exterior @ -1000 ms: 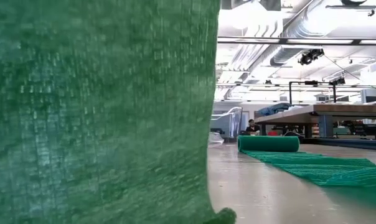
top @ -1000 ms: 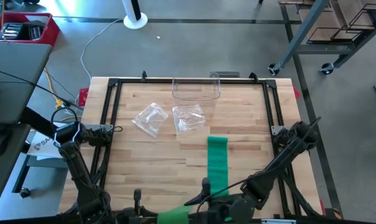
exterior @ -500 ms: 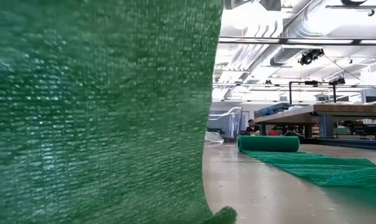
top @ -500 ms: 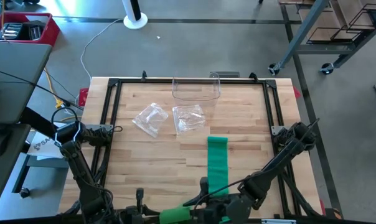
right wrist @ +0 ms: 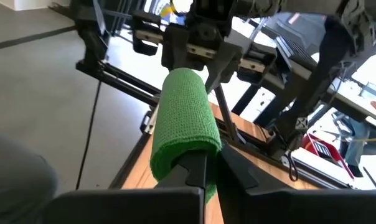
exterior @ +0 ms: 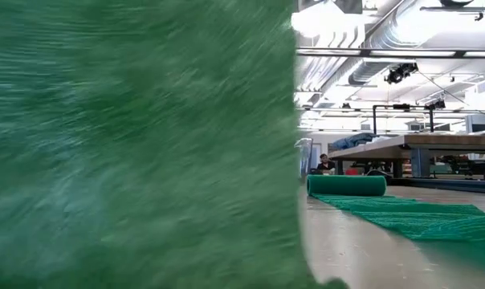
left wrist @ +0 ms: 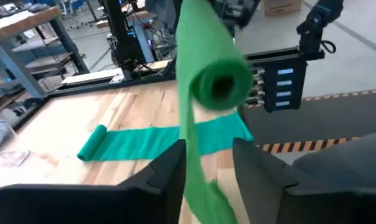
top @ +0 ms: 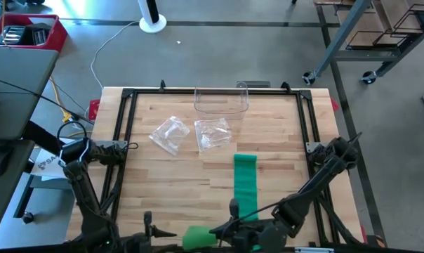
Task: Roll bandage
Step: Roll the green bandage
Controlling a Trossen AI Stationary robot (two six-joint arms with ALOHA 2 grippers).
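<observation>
Butcher-block table fills the lower middle of the high view; both grippers sit at its near edge, partly cut off. The green bandage runs as one flat strip toward the near edge, a separate, lighter green roll between the left gripper and right gripper. Two crumpled plastic bags and one clear bin lie farther back.

Low view: blurred green fabric hides most of the scene.

Left wrist view: the fingers stand apart, the roll beyond them.

Right wrist view: closed fingers pinch the roll.
</observation>
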